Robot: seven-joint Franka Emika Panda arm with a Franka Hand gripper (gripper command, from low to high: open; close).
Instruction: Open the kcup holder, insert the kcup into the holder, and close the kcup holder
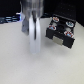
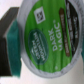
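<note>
In the wrist view the kcup (image 2: 49, 44) fills the frame: a whitish rim and a green foil top printed "Dark Magic". One black finger (image 2: 10, 36) presses against its side; the other finger's teal pad shows at the right edge. In the exterior view my gripper (image 1: 33, 34) is motion-blurred, hanging above the white table to the exterior view's left of the kcup holder (image 1: 62, 34), with a whitish blur between the fingers. The holder is a black box with several coloured pods (image 1: 61, 22) showing on top. I cannot tell whether its drawer is slid out.
The white table (image 1: 30, 65) spreads across the front of the exterior view. Dark clutter (image 1: 9, 19) lies along the back edge at the exterior view's left. The background behind the holder is dark.
</note>
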